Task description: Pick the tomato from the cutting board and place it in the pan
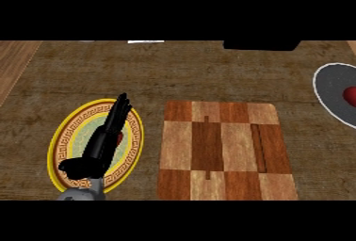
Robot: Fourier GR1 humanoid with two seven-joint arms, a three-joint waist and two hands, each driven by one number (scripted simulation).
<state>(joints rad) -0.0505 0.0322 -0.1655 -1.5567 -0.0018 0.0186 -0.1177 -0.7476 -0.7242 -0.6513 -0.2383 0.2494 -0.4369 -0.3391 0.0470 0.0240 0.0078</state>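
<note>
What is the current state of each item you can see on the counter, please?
left hand: open, fingers straight, over the plate.
plate: flat on the counter, partly hidden by the hand.
cutting board: nothing on it.
pan: at right edge, holding the tomato.

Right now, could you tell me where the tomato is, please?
In the head view the tomato lies at the far right edge, inside the pan, right of the cutting board.
</note>
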